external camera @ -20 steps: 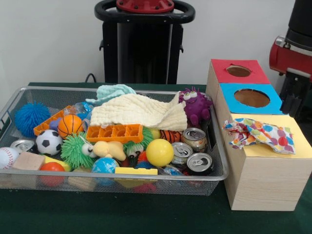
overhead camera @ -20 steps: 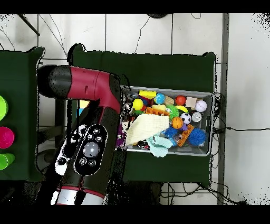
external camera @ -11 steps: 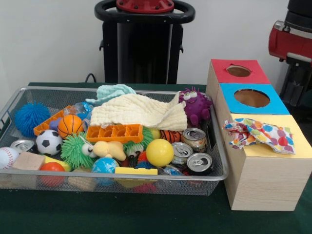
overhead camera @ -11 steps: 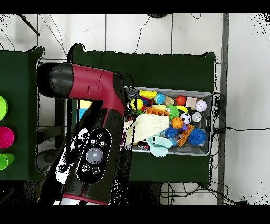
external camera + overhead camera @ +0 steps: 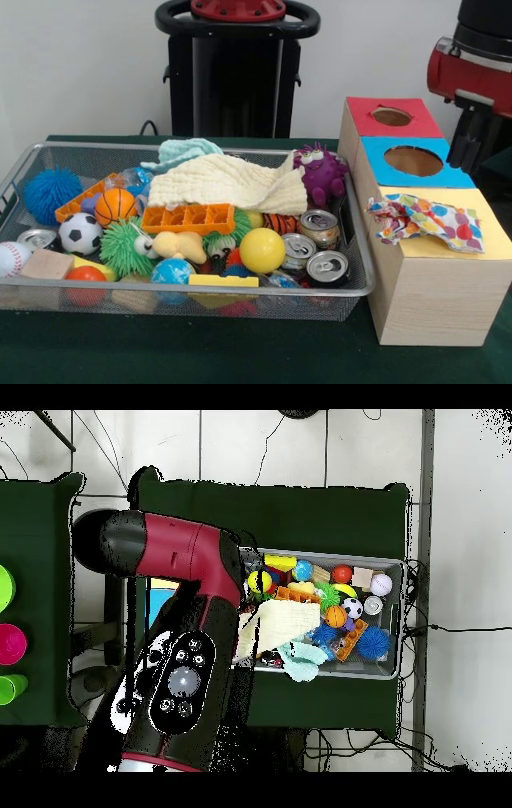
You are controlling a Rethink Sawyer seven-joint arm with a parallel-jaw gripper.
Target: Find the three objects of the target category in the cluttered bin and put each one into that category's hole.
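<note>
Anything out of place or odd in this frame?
Yes: a multicoloured cloth lies crumpled on the yellow top of the sorting box, draped over where its hole would be and overhanging the near-left edge rather than dropped inside. The bin is just cluttered.

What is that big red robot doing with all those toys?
It is sorting things from the wire bin into a wooden box with holes on top. The bin holds balls, cans, a cream cloth and a purple monster toy. A spotted cloth lies across the yellow section of the box. The red arm is over the box side, and its gripper can be seen.
</note>
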